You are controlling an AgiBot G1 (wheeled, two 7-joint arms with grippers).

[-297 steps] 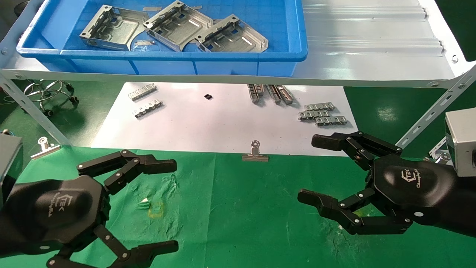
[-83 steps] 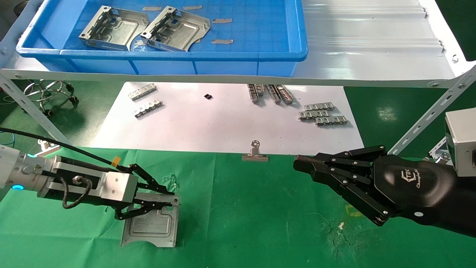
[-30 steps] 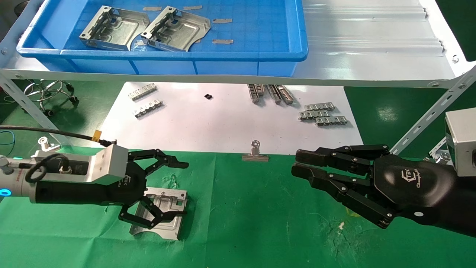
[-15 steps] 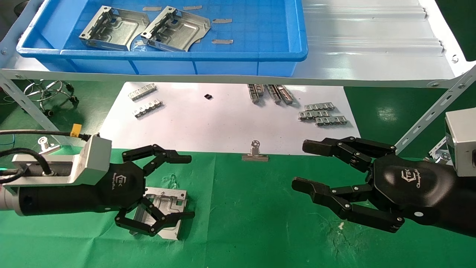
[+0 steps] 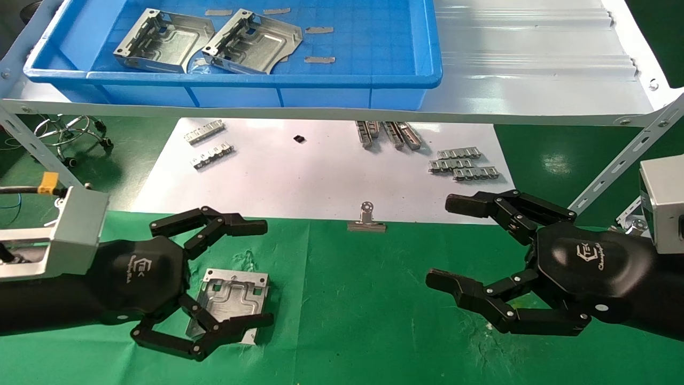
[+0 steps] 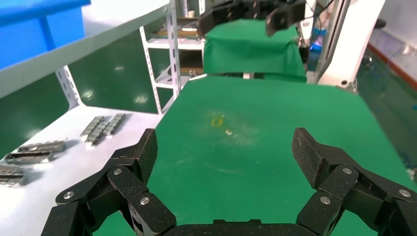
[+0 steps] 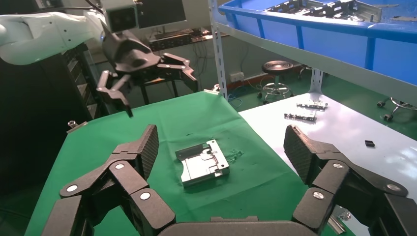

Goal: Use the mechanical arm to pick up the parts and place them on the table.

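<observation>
Parts (image 5: pixel 160 40) left to fetch lie in the blue bin (image 5: pixel 342 80) on the shelf, far beyond the plate (image 5: pixel 231 299) set down on the green surface (image 5: pixel 363 321), nearer the spread, empty left hand (image 5: pixel 256 275) than the equally spread right hand (image 5: pixel 446 240).

Bright, even overhead light fills the scene. The grey metal shelf (image 5: pixel 534 80) shines with pale glare and drops a soft shadow band along the far edge of the white sheet (image 5: pixel 320 176) beneath it. Glossy highlights dot the dark green floor (image 5: pixel 556 160) beside that sheet. Both wrist views bend towards their edges, and their backgrounds look softer.
</observation>
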